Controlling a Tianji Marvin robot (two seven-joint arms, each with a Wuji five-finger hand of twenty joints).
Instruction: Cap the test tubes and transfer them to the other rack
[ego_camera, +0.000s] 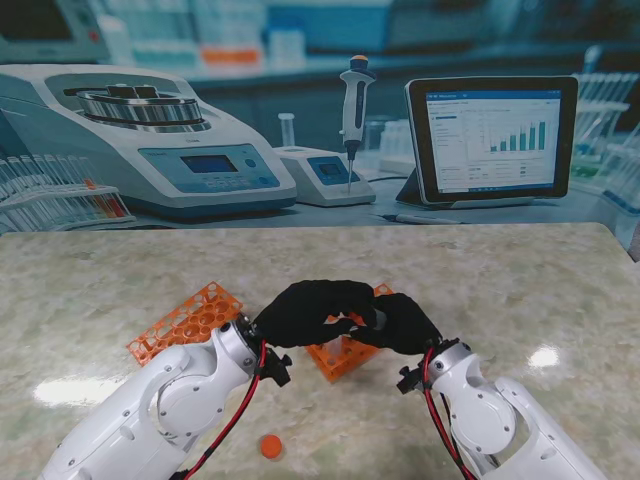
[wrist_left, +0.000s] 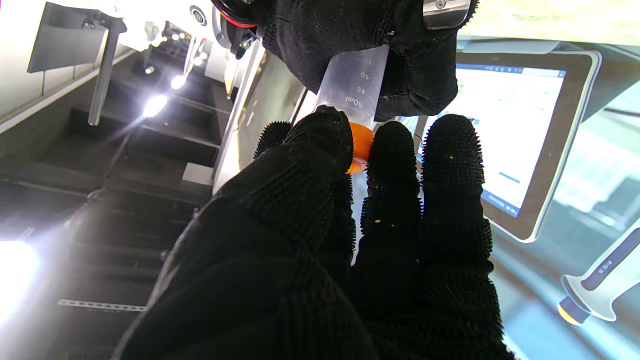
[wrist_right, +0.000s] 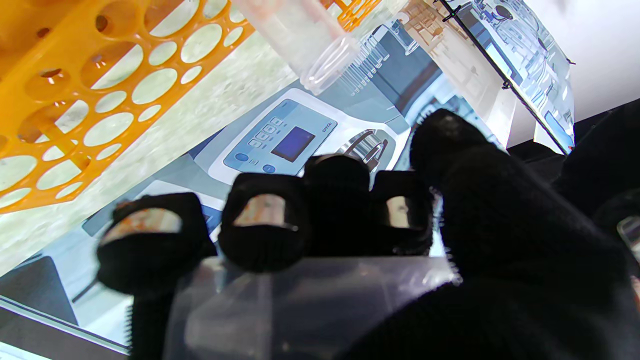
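- Our left hand (wrist_left: 360, 240), in its black knit glove, has thumb and fingers pinched on the small orange screw cap (wrist_left: 361, 147), which sits at the mouth of the clear plastic 50 ml test tube (wrist_left: 352, 87).
- Our right hand (wrist_right: 450, 260), gloved the same, is wrapped round the tube's barrel, fingers curled over the clear wall; in the stand view both hands (ego_camera: 400, 322) meet over the middle of the table.
- We judge the tube light, stiff and smooth, so it could twist in the fist as the cap turns; gripping the barrel near the mouth looks best. The cap is small and rigid, best taken by its side between the fingertips.
- Just under the hands stands one orange perforated plastic rack (ego_camera: 345, 355); a second, matching rack (ego_camera: 188, 320) lies to its left, tilted. The right wrist view shows another clear tube (wrist_right: 310, 45) beside a rack.
- A loose orange cap (ego_camera: 270, 446) lies nearer to us, between the arms.
- The marble-patterned table (ego_camera: 520, 290) is open to the right and farther from us, its edges well apart from the hands.
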